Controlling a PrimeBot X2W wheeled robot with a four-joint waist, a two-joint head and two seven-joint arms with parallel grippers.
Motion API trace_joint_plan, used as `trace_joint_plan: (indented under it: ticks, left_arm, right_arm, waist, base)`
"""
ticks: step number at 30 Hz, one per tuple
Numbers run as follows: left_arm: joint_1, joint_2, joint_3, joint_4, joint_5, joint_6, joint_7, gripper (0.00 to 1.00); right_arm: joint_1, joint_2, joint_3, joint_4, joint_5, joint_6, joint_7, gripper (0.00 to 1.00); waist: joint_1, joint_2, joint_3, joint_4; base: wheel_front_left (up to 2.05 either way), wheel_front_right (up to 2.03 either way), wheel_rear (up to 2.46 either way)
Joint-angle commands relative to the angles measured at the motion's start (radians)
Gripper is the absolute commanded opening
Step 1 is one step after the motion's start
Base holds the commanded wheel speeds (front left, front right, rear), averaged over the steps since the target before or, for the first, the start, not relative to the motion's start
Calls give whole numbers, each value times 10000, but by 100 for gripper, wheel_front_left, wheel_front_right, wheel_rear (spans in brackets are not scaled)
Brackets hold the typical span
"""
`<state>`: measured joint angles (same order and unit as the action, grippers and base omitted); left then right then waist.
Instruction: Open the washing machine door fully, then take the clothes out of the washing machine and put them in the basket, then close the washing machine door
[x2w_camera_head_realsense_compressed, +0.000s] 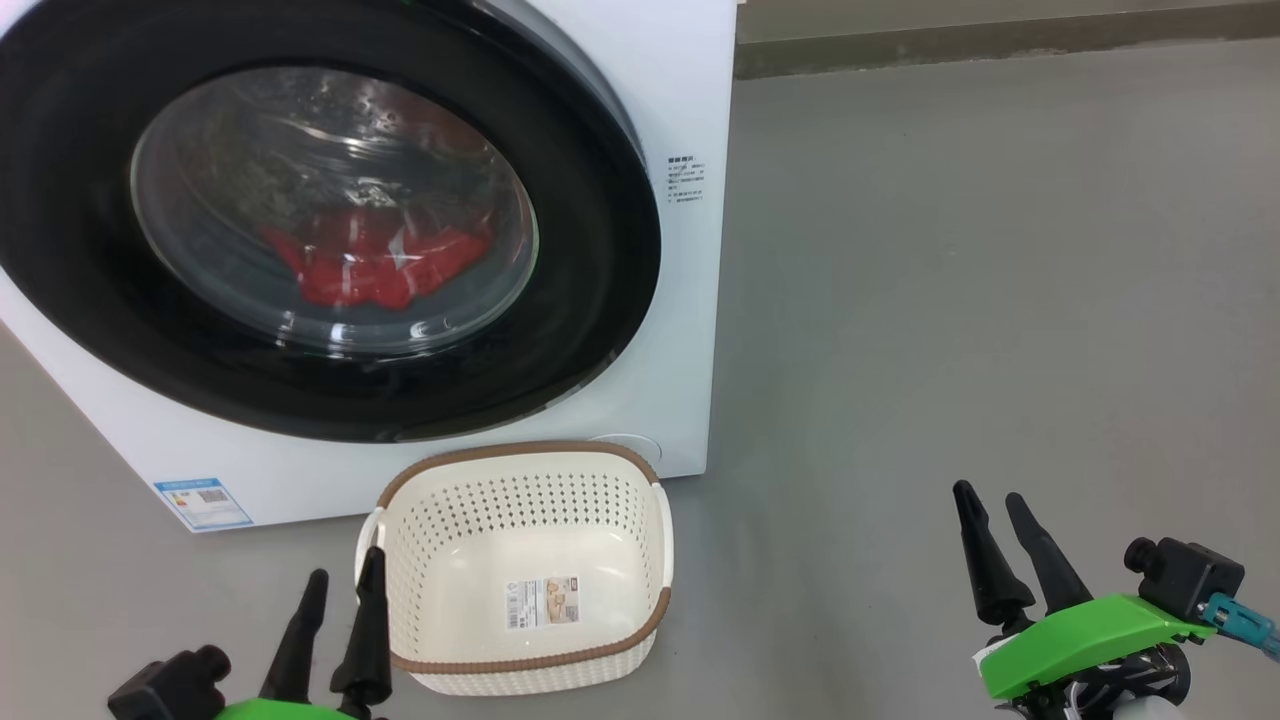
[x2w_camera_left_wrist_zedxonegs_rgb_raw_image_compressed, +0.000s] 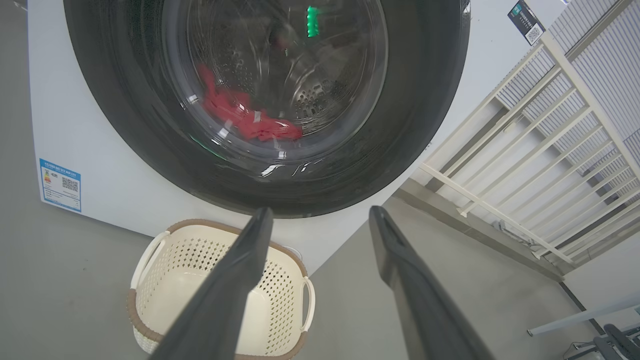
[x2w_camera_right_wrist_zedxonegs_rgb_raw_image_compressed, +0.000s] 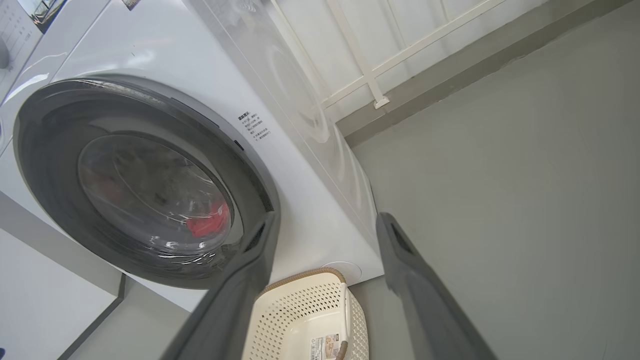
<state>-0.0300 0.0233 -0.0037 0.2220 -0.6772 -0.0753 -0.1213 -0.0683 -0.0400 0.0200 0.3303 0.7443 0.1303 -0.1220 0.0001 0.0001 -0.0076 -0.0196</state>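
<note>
1 washing machine (x2w_camera_head_realsense_compressed: 670, 380) | 1 door (x2w_camera_head_realsense_compressed: 600, 300), shut | 1 red clothes (x2w_camera_head_realsense_compressed: 370, 265) heap seen inside | 1 basket (x2w_camera_head_realsense_compressed: 470, 510) set on floor (x2w_camera_head_realsense_compressed: 950, 300) | left fingers (x2w_camera_head_realsense_compressed: 298, 640) and right fingers (x2w_camera_head_realsense_compressed: 985, 565) held apart

A bare laundry corner: washing machine (x2w_camera_head_realsense_compressed: 690, 330) on grey floor (x2w_camera_head_realsense_compressed: 1000, 300); white railing (x2w_camera_left_wrist_zedxonegs_rgb_raw_image_compressed: 495, 213) beside.

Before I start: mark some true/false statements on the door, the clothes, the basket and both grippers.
1. The washing machine door stands wide open. False: it covers the machine's opening.
2. The clothes lie inside the washing machine, behind the glass. True.
3. The basket holds red clothes. False: just a paper label on its floor.
4. The left gripper and right gripper are open and hold nothing. True.
5. The basket stands on top of the machine. False: it stands on the floor before it.
</note>
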Motion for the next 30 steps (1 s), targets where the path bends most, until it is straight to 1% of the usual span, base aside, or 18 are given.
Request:
trace_joint_plan:
  ticks: [1,30]
  left_arm:
    - [-506,178,191,-311,377,75,-162,100]
    - [-732,239,164,-665,3802,327,-990,100]
  right_arm:
    - [-503,-152,224,-302,-340,3,-163,100]
    - [-804,-195,646,-475,-3510,4,-985,100]
  waist:
    - [0,-1,17,-2]
    - [0,-1,23,-59]
  base:
    - [0,0,0]
    - [0,0,0]
